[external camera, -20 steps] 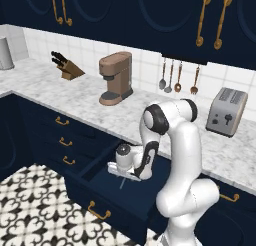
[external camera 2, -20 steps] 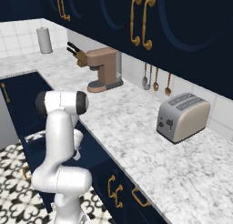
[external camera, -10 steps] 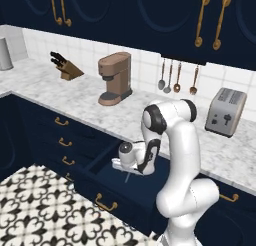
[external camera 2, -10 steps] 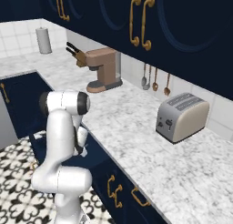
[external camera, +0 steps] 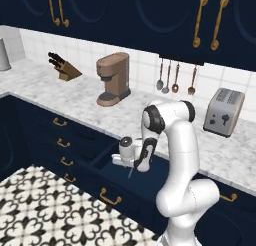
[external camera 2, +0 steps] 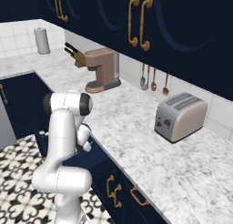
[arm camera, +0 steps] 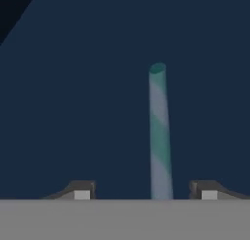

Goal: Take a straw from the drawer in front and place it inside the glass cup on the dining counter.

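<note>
Knife block (external camera: pixel 64 69) sitting at 10 o'clock on the marble table (external camera: pixel 75 97) in left base view, coffee maker (external camera: pixel 114 79) nxt to it twd centre, hanging utensils (external camera: pixel 175 77) at 1 o'clock, toaster (external camera: pixel 223 111) at 3 o'clock. Drawer (external camera: pixel 117 182) standing open below centre, arm reaching down into it. Hand view: straw (arm camera: pixel 160 134) standing betw the two fingertips (arm camera: pixel 81 191), closer to the right-hand one, dark blue drawer inside (arm camera: pixel 88 97) lying behind it. Jaws standing apart w/ gaps either side of straw, not touching it; gripper (arm camera: pixel 145 192) sitting at 6 o'clock
</note>
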### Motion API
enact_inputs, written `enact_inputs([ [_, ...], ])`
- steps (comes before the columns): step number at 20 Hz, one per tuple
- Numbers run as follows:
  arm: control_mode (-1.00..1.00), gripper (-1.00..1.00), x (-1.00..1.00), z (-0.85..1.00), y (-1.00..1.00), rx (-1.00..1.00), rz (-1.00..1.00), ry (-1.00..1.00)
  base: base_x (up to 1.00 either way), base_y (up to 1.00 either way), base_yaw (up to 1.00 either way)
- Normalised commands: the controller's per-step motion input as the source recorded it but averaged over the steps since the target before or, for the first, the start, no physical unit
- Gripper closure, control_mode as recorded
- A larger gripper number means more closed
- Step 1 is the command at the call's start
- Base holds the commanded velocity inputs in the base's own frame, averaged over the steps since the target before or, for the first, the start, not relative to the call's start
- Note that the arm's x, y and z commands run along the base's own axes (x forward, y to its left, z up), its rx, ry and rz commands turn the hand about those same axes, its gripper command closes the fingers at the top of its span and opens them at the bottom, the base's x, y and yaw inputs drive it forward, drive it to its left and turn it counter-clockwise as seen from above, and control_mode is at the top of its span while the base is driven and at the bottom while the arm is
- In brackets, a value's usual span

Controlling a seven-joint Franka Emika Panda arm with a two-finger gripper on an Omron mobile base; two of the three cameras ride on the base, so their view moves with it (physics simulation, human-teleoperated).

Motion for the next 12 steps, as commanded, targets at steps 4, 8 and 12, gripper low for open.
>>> enact_inputs([
  [4, -1.0, 1.0, -0.65, -1.0, 1.0, 0.04, 0.08, 0.0, 0.0, 0.0, 0.0],
  [8, -1.0, 1.0, -0.59, -1.0, 1.0, 0.01, 0.07, 0.0, 0.0, 0.0, 0.0],
  [12, -1.0, 1.0, -0.54, -1.0, 1.0, 0.0, 0.06, -0.04, 0.0, 0.0, 0.0],
])
